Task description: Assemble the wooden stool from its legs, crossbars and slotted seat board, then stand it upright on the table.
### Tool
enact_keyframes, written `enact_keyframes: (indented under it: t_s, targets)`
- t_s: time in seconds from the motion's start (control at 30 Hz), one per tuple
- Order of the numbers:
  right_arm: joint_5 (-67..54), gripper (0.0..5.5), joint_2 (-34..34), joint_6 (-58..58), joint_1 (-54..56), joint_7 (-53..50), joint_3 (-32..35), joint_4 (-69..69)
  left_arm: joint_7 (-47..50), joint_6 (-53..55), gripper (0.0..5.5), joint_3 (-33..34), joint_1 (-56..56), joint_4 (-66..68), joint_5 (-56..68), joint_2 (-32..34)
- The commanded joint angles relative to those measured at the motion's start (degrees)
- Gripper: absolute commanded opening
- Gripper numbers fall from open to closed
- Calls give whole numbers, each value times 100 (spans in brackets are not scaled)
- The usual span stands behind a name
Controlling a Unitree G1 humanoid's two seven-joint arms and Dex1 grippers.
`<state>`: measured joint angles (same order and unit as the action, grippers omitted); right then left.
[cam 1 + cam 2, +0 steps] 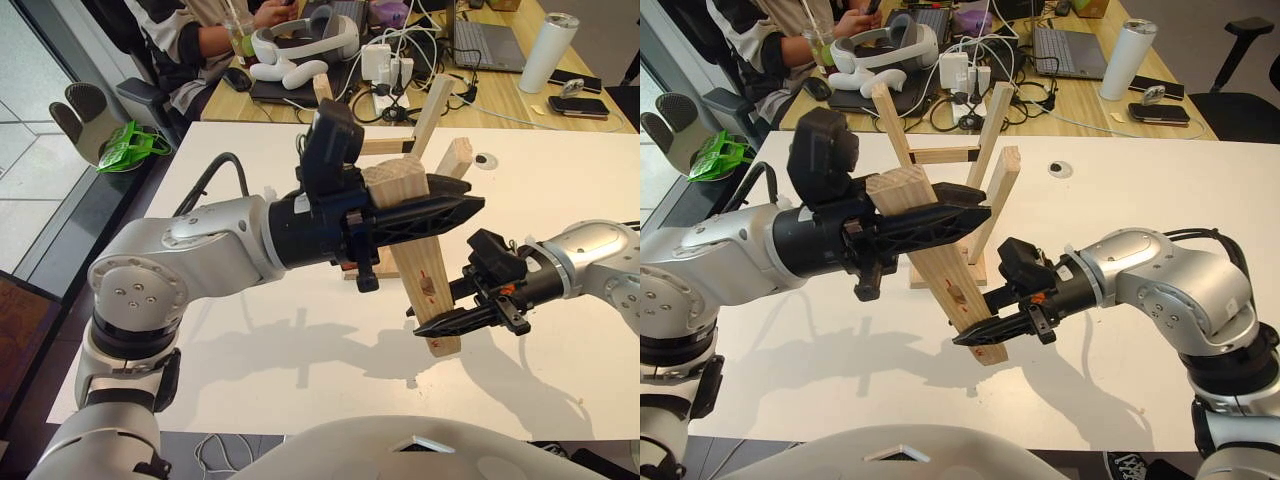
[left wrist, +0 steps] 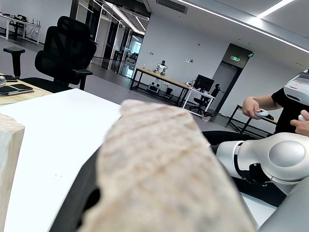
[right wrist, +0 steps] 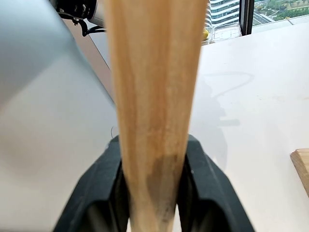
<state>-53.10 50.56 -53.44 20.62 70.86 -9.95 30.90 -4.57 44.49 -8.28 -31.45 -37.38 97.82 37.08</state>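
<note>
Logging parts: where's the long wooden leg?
Head views: the leg slants over the table, left gripper clamping its upper end, right gripper its lower end, in front of the unfinished frame.

Open office, swivel chair (image 2: 65, 50), laptop (image 1: 1070, 50), cluttered desk (image 1: 1090, 95)

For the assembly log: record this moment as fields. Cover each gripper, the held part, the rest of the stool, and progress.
left gripper: shut on the upper end of the leg
right gripper: shut on the lower end of the same leg
leg: tilted, held above the table by both grippers
partial frame: joined by a crossbar, standing on the table behind the held leg
progress: stool not yet assembled
</note>
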Motion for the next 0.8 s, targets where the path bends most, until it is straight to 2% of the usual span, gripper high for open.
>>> enact_keyframes:
  t_s: [0.03,0.5,0.8]
  targets:
    - [158,101,90,129,133,112,27,-44,-6,156,100,42,17,2,-189,95]
    - [849,100,-243,552,291,-234,-49,-279,-144,473,100,8,-13,98,-560,308]
    - [1038,100,-453,661,370,-412,0,-437,-76,317,100,256,-10,196,-586,154]
